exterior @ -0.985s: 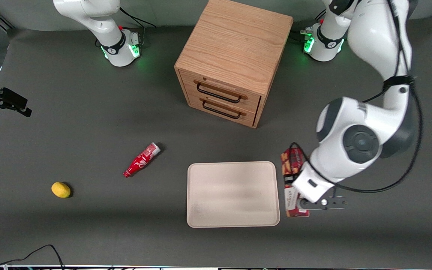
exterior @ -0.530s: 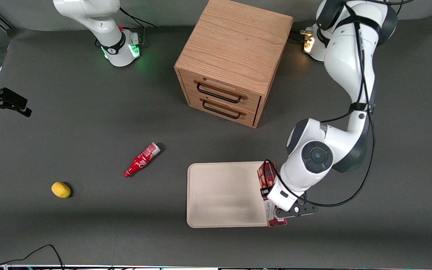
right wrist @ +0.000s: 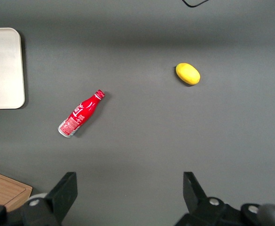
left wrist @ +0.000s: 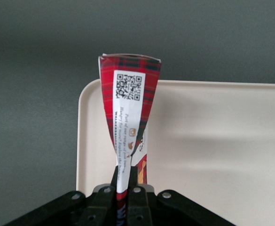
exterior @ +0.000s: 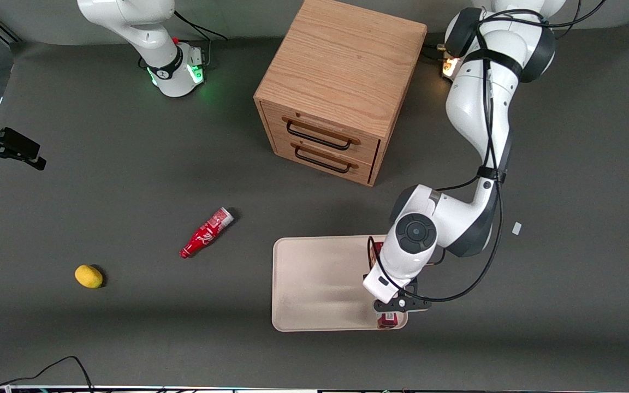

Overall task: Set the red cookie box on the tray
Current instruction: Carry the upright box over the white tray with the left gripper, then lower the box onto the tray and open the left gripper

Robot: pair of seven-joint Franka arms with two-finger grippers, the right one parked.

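Note:
My left gripper [exterior: 389, 307] is shut on the red cookie box [exterior: 386, 322] and holds it over the tray [exterior: 320, 284], along the tray's edge nearest the working arm's end. In the front view the arm hides most of the box; only its ends show. In the left wrist view the gripper [left wrist: 124, 169] pinches the dark-red plaid box [left wrist: 130, 89] on its narrow sides, its white label with a QR code facing the camera, and the cream tray [left wrist: 212, 141] lies under it. I cannot tell whether the box touches the tray.
A wooden two-drawer cabinet [exterior: 342, 87] stands farther from the front camera than the tray. A small red bottle [exterior: 207, 232] and a yellow fruit [exterior: 88, 276] lie toward the parked arm's end. A small white scrap [exterior: 516, 228] lies toward the working arm's end.
The left gripper has carried the red cookie box from the air beside the tray to over the tray's edge, moving toward the parked arm's end.

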